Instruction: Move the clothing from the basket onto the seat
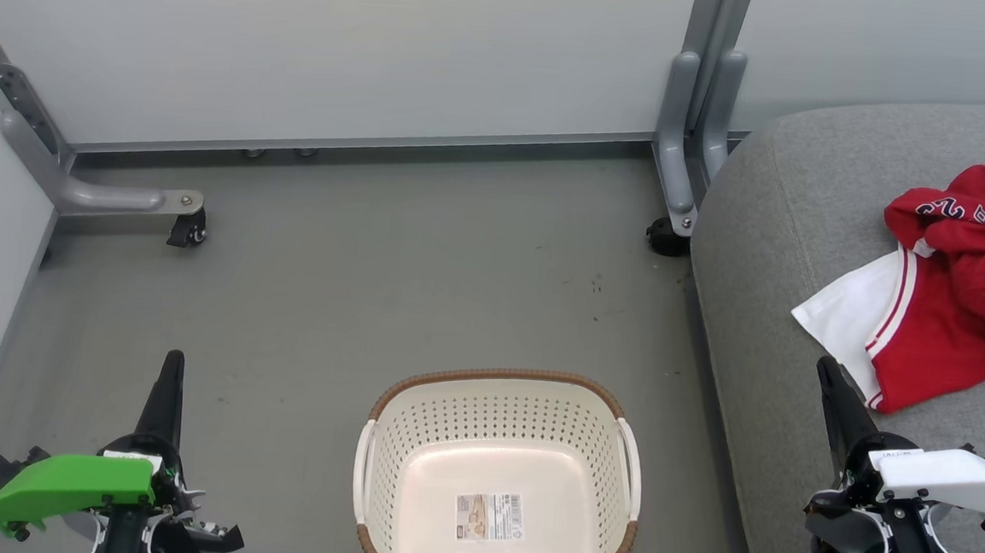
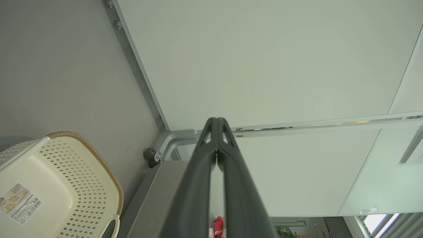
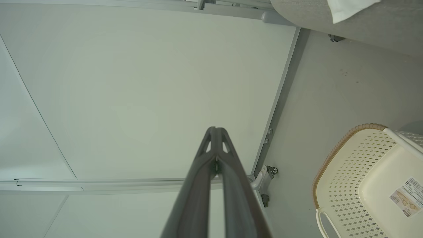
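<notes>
Head view: the left pincer (image 1: 170,376) sits low over the floor (image 1: 372,286), fingers pressed together and holding nothing. The basket (image 1: 495,373) stands to that pincer's right, between the two arms, bare down to its bottom sticker. The right pincer (image 1: 832,391) is likewise narrowed to a single dark blade and empty. Just beyond its tip and slightly to its right the clothing (image 1: 962,288) lies heaped on the seat (image 1: 788,200), the white panel nearest the tip.

Left wrist view: the left pincer (image 2: 216,120) has its fingers touching at the tips, gripping nothing. The basket (image 2: 82,185) is low to its left, and a corner of the seat (image 2: 158,191) is close beside the fingers.

Right wrist view: the right pincer (image 3: 216,130) is closed and empty. The basket (image 3: 347,172) is low to its right and the seat (image 3: 380,26) high to its right, with a white corner of the clothing (image 3: 350,8) on it.

By my reading the transfer is finished: both garments are on the seat and the basket holds none. The next move probably needs no grasp, only keeping the arms clear of the pile.
</notes>
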Tool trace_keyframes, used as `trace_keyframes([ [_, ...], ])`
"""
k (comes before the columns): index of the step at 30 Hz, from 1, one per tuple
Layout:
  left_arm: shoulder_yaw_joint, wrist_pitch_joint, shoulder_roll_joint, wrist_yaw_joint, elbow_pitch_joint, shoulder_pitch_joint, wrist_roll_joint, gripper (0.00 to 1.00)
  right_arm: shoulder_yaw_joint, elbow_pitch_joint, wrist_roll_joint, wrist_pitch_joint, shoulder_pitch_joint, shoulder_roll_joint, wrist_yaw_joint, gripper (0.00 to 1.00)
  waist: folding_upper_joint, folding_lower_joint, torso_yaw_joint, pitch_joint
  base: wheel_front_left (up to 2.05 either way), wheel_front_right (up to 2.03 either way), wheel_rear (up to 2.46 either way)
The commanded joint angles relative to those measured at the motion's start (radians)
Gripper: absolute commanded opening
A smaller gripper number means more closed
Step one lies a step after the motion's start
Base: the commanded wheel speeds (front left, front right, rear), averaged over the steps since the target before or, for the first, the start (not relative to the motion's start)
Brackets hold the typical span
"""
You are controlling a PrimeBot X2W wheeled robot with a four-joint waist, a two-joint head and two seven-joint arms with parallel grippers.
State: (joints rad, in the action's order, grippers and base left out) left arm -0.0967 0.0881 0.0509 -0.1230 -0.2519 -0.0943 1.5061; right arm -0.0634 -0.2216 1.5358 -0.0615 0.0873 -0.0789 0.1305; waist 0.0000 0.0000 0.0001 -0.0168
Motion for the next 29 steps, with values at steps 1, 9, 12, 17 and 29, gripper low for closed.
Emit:
trace_keyframes([
  [1,-0.007,0.006,0.001,-0.006,0.006,-0.021,0.022,0.00,-0.004,-0.004,0.023,-0.006,0.014,-0.003,0.000,0.00,0.0000,0.0000,0.000,0.001,0.00,0.00,0.00],
  [9,-0.016,0.021,0.000,-0.010,0.007,-0.022,0.075,0.00,-0.009,-0.016,0.078,-0.016,0.020,-0.002,0.000,0.00,0.0000,0.0000,0.000,0.008,0.00,0.00,0.00],
  [12,-0.019,0.026,0.000,-0.009,0.008,-0.022,0.094,0.00,-0.011,-0.020,0.096,-0.020,0.022,-0.001,0.000,0.00,0.0000,0.0000,0.000,0.011,0.00,0.00,0.00],
  [17,-0.021,0.030,0.000,-0.010,0.008,-0.021,0.108,0.00,-0.014,-0.024,0.110,-0.023,0.022,0.000,0.000,0.00,0.0000,0.0000,0.000,0.014,0.00,0.00,0.00],
  [29,-0.020,0.030,0.000,-0.010,0.007,-0.019,0.108,0.00,-0.019,-0.024,0.103,-0.028,0.021,0.005,0.000,0.00,0.0000,0.0000,0.000,0.014,0.00,0.00,0.00],
])
